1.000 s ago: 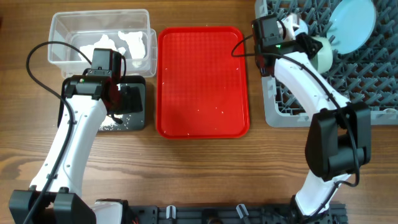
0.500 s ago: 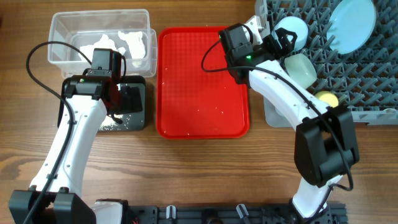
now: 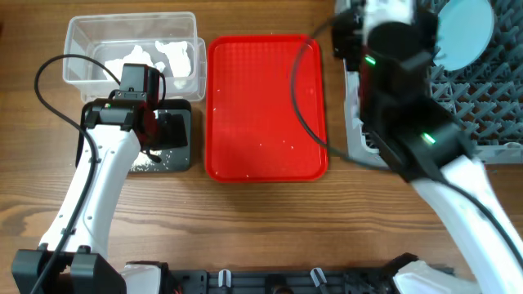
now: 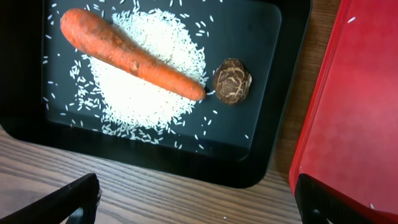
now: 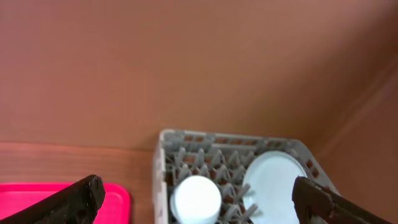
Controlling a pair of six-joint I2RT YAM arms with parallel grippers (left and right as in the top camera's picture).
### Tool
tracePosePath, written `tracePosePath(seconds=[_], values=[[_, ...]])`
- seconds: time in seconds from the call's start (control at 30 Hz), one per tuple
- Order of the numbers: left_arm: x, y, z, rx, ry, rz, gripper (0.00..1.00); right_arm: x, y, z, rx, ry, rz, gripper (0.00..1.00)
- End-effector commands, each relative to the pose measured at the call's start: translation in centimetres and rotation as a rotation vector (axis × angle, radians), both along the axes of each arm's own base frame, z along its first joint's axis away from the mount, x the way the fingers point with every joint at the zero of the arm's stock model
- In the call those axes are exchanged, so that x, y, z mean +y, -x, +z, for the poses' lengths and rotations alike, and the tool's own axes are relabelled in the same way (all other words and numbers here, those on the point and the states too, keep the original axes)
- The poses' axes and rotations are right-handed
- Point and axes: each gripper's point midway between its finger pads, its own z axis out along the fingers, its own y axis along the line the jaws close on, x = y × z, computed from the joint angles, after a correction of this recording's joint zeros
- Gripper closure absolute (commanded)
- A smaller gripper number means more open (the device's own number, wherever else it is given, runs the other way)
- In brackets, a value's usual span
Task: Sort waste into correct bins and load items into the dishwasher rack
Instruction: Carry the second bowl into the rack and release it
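Note:
My left gripper (image 4: 199,208) hangs open over the front edge of the black tray (image 4: 255,37), which holds an orange carrot (image 4: 130,56) on a heap of white rice (image 4: 143,93) and a brown lump (image 4: 232,81). From overhead the left gripper (image 3: 167,131) covers most of that tray (image 3: 181,159). Crumpled napkins (image 3: 167,57) lie in the clear tub (image 3: 82,41). My right gripper (image 5: 199,205) is open and empty, high above the grey rack (image 5: 205,135), where a pale bowl (image 5: 196,200) and the light-blue plate (image 5: 273,183) stand. The plate (image 3: 466,33) also shows from overhead.
The flat red tray (image 3: 265,106) lies between the bins and the rack (image 3: 490,122), with a few rice grains on it. My raised right arm (image 3: 400,90) is blurred and hides the rack's left part from overhead. Brown wall fills the upper right wrist view.
The right gripper has opened, left the pale green bowl in the rack, swung from the red tray's edge back over the rack, and risen towards the overhead camera. The left arm has not moved.

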Motion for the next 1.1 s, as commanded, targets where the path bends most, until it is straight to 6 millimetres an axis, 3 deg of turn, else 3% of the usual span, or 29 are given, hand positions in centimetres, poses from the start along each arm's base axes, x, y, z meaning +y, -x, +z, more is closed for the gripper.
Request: tracePosePath(seconds=[0.0,0.07,0.13,0.43,0.57,0.7,0.77,0.83,0.93,1.07], values=[[0.3,-0.2,0.7,-0.023,-0.01,-0.006,0.0,-0.1,2.4,2.3,-0.042,-0.064,0.073,0.0],[0.3,-0.2,0.7,-0.023,-0.01,-0.006,0.0,-0.7,3.0,2.9,-0.052,-0.037,0.062,0.0],[0.3,-0.2,0.7,-0.023,-0.01,-0.006,0.0,-1.9,3.5,1.9,0.021,0.17,0.036,0.0],[0.3,-0.2,0.7,-0.023,-0.01,-0.006,0.0,-1.5,2.8,-2.1,0.242,0.62,0.151,0.0],[0.3,-0.2,0.7,-0.023,-0.01,-0.006,0.0,1.0,2.3,-3.8,0.267,0.613,0.304,0.0],[0.3,-0.2,0.7,-0.023,-0.01,-0.006,0.0,5.3,5.2,-6.5,0.317,0.486,0.688,0.0],[0.3,-0.2,0.7,-0.023,-0.01,-0.006,0.0,6.2,6.5,-5.8,0.283,0.374,0.818,0.0],[0.3,-0.2,0.7,-0.023,-0.01,-0.006,0.0,5.4,7.3,-4.1,0.247,0.189,0.826,0.0],[0.3,-0.2,0.7,-0.023,-0.01,-0.006,0.0,2.5,7.6,-1.3,0.185,0.003,0.639,0.0],[0.3,-0.2,0.7,-0.023,-0.01,-0.006,0.0,-0.3,9.7,2.0,0.053,-0.026,0.497,0.0]])
